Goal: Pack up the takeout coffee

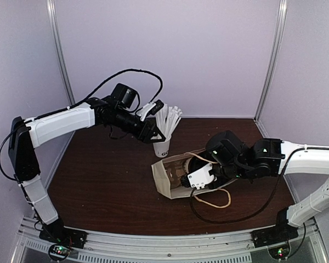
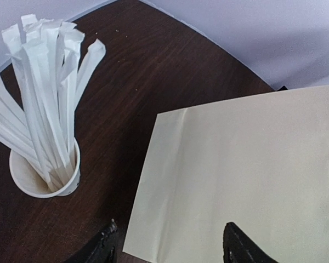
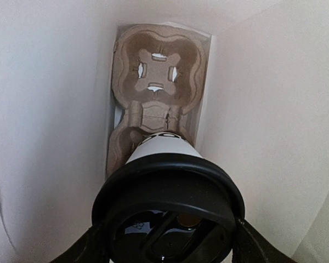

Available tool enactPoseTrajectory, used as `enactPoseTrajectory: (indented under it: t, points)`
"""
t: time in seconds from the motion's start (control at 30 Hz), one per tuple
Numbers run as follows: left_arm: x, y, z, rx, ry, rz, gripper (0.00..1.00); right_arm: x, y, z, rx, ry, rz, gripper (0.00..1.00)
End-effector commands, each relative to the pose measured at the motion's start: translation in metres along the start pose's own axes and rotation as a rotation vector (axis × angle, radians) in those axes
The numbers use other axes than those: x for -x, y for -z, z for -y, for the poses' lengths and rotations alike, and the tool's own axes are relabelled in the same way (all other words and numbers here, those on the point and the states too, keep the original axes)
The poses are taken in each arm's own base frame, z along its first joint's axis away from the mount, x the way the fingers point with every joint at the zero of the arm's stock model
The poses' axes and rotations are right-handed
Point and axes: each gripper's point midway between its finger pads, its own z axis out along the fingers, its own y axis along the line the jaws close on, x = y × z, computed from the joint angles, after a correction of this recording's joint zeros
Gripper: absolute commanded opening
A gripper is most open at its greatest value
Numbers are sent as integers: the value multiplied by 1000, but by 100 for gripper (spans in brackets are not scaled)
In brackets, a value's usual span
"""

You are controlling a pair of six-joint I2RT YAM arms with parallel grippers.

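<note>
Takeout coffee (image 3: pixel 163 149): white paper cup, dark lettering low on the side, black lid (image 3: pixel 170 189) on. It's inside the paper bag (image 1: pixel 163 179), base first, lid facing the right wrist camera.

Right pincer (image 3: pixel 167 249) is clamped across the lid rim, one finger on each side. That grip leaves the cup body free, so it can slide down the bag without the fingers fouling the walls.

Just beyond the cup base sits the brown pulp tray (image 3: pixel 159 60), flat against the bag's bottom. The base looks to be at the tray's nearer well (can't tell if it's seated or just above it). The far well is empty.

The bag stands upright on the bench (image 1: pixel 109 181) with its mouth facing up, hence the slanting downward approach. My read: insertion nearly done. What's left is seating the cup in the well and releasing it.

Risk: the lid is the only hold, so pushing hard could pop it off.

Left pincer (image 2: pixel 172 249) has its jaws wide and holds nothing. It hovers near the left end of the bag's open top, beside the white cup (image 2: pixel 44 183) of paper-wrapped straws (image 2: pixel 44 82), probably parked there to steady the bag if it slides.
</note>
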Motion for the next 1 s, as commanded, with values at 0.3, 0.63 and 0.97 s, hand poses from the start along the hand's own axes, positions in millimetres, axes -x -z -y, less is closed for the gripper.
enactPoseTrajectory:
  t: [0.3,0.63,0.97]
  points:
    - [36,62,80,-292,-193,260,68,-13,-11,14,-8,-24,-43,51]
    - [19,47,139,-226,-575,165,70,-13,-11,13,6,-35,-41,51]
    - [27,27,166,-226,-750,194,55,-12,-11,13,21,-51,-44,51]
